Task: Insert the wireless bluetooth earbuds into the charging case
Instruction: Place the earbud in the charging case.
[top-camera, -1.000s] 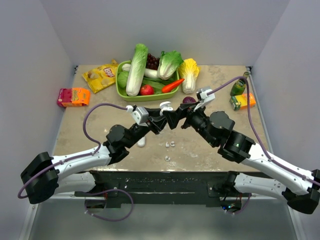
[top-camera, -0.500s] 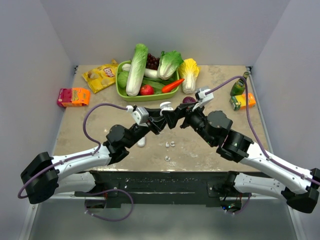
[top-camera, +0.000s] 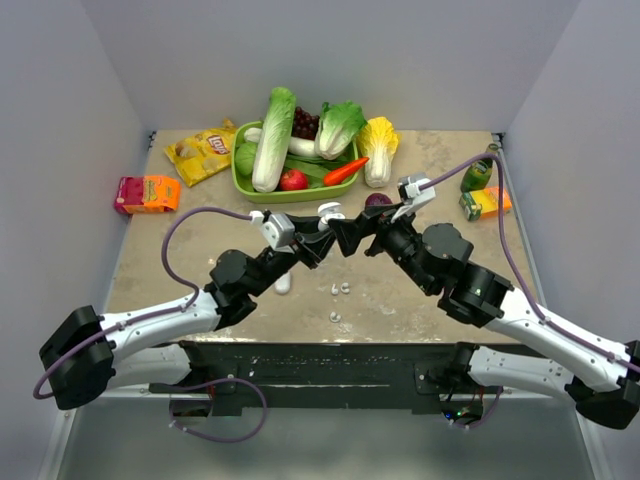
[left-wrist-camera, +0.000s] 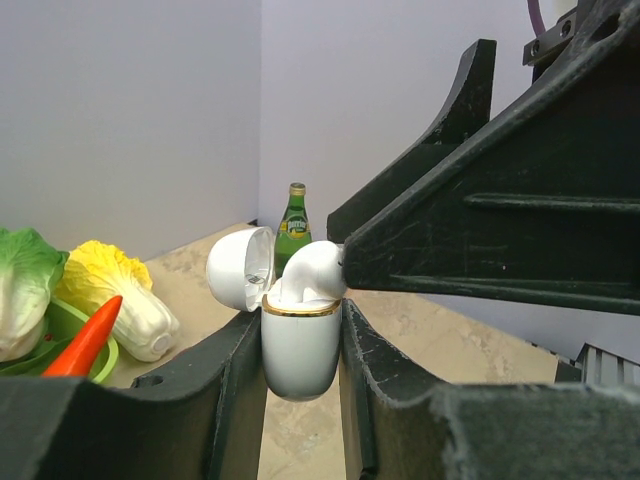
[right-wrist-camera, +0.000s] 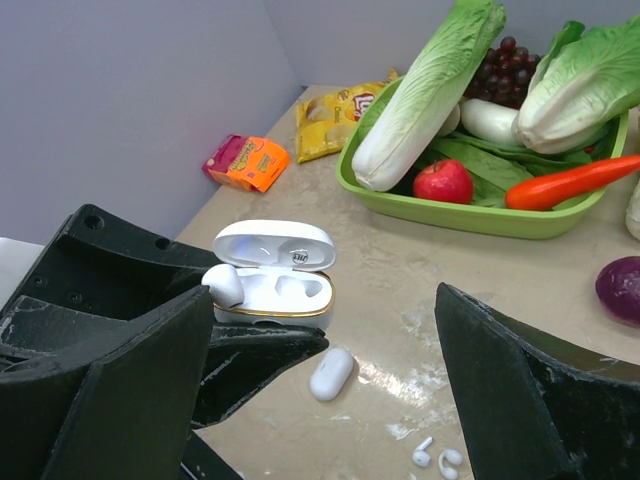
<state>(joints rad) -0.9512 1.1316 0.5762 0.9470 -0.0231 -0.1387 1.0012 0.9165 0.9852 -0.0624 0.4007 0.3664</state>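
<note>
My left gripper (left-wrist-camera: 300, 335) is shut on the white charging case (left-wrist-camera: 300, 350) and holds it upright above the table with its lid (left-wrist-camera: 240, 268) open. One white earbud (left-wrist-camera: 312, 270) stands in the case's slot and sticks up above the gold rim. My right gripper (right-wrist-camera: 325, 395) is open wide, and one fingertip (left-wrist-camera: 352, 262) touches that earbud. In the right wrist view the case (right-wrist-camera: 285, 292) shows the earbud (right-wrist-camera: 223, 285) in one slot, while the other slot is empty. Three more tiny earbuds (right-wrist-camera: 435, 456) lie on the table. In the top view both grippers meet at the case (top-camera: 330, 213).
A white capsule-shaped piece (right-wrist-camera: 331, 374) lies on the table below the case. A green tray (top-camera: 240, 180) of vegetables stands at the back, with a chip bag (top-camera: 203, 152) and an orange box (top-camera: 146, 193) to its left. A green bottle (top-camera: 477, 172) and a juice box (top-camera: 485, 203) stand at the right.
The right arm has shifted slightly at the case. The left gripper has kept its hold on the case in about the same place.
</note>
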